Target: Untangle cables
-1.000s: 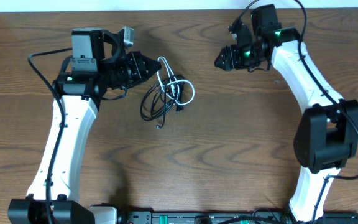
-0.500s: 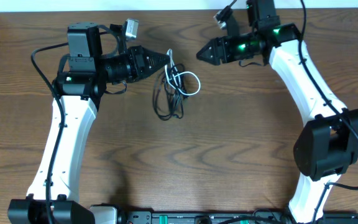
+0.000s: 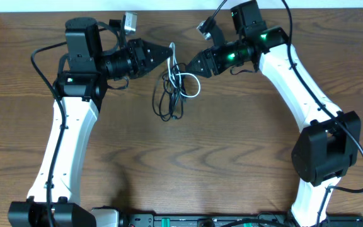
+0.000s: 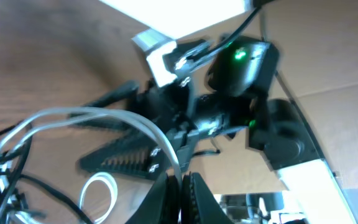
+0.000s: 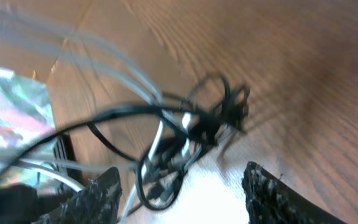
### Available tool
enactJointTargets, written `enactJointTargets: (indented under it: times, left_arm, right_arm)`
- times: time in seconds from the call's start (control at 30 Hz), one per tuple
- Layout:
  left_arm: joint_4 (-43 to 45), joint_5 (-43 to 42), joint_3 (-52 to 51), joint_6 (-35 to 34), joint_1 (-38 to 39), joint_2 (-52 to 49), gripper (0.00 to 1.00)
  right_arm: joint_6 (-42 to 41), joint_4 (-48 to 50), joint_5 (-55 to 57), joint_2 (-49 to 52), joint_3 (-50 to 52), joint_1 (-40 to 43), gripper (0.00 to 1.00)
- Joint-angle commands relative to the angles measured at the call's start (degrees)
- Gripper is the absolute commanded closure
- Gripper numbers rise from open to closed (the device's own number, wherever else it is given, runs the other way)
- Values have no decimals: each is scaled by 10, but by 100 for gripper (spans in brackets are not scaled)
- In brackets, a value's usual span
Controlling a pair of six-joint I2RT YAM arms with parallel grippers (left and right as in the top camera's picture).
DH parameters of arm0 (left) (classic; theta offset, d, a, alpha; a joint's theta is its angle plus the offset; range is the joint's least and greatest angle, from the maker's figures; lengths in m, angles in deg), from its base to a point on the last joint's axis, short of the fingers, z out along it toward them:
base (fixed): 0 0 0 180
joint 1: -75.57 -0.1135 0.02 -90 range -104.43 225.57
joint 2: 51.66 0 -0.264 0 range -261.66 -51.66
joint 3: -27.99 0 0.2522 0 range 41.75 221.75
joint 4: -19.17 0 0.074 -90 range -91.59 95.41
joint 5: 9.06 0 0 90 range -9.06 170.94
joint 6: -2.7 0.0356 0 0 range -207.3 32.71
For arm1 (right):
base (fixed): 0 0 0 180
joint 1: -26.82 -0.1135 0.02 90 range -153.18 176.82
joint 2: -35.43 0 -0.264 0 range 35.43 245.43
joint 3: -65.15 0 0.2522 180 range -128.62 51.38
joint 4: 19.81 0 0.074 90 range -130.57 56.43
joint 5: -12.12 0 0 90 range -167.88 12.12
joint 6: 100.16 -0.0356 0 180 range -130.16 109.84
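Gripping one strand, the left gripper (image 3: 168, 52) sits just above and to the left of the cable tangle (image 3: 172, 88) in the overhead view. Its jaws are pressed fully together on the white cable (image 3: 198, 86). In the left wrist view that pale strand arches away from the closed fingertips and drops back toward the tangle.

The right gripper (image 3: 191, 67) is just above and to the right of the tangle, pointing down and left at it. Its jaws stand partly apart and hold nothing. In the right wrist view its two toothed fingers (image 5: 98, 196) frame the tangle from either side, apart from every strand.

The tangle hangs from the left gripper above the wooden table (image 3: 200, 157), between the two grippers and slightly below them. The white cable forms a small loop on the tangle's right side, with a strand rising from the top of the tangle to the left gripper. The black cable (image 3: 159, 104) makes up the tangle's lower left part, in narrow overlapping loops. Where the two cables cross at the tangle's centre, which lies over which cannot be told.
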Motion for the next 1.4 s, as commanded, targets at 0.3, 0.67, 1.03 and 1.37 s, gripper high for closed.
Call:
enactJointTargets:
  times: [0.3,0.67,1.03,1.37]
  left_arm:
    - [77,-58,4,-172,-2,10,93]
    - [221,-76,4,-290,-2,10,92]
    - [442,-94,4,-412,-60,10,93]
    - [234,-81,4,-195,-106,9,93]
  right_arm:
    - [-68,98,140,29,-6,-63,50]
    - [-207,171,189,99,-6,-57,79]
    - [-224,72,271,98,-7,28,99]
    - [-111,11,188,44,-18,85,99]
